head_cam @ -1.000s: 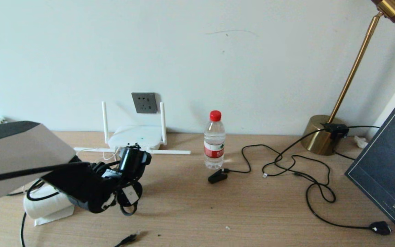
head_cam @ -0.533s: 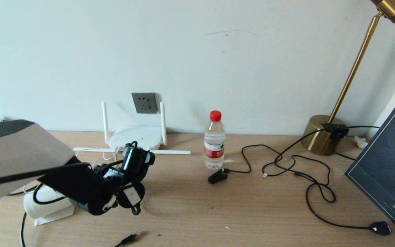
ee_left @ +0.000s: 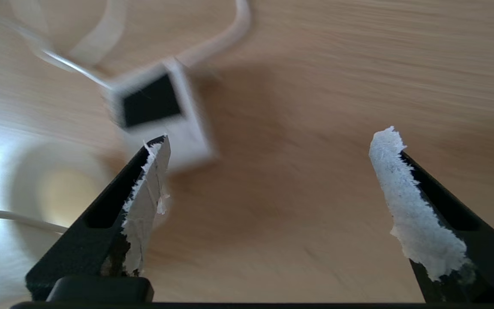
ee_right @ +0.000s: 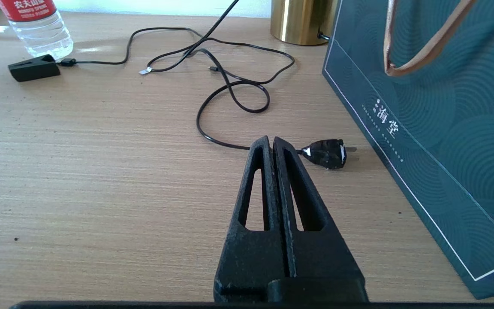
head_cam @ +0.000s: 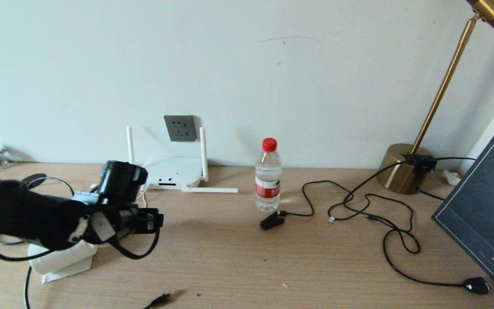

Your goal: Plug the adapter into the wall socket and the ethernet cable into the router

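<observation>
Left pincer [ee_left: 268, 171] gapes empty above the adapter [ee_left: 161, 116]; the bottle [ee_right: 37, 25] label reads 农夫山泉.

We read white characters, 农夫山泉, on the red label of the water bottle [ee_right: 37, 23] in the right wrist view; only the label's lower part shows there. On the dark teal paper bag [ee_right: 444, 141] two pale characters, 海堂, stand near its framed lower corner, with a smaller mark just above them that we cannot make out. In the head view the bottle's label is too small to read.
</observation>
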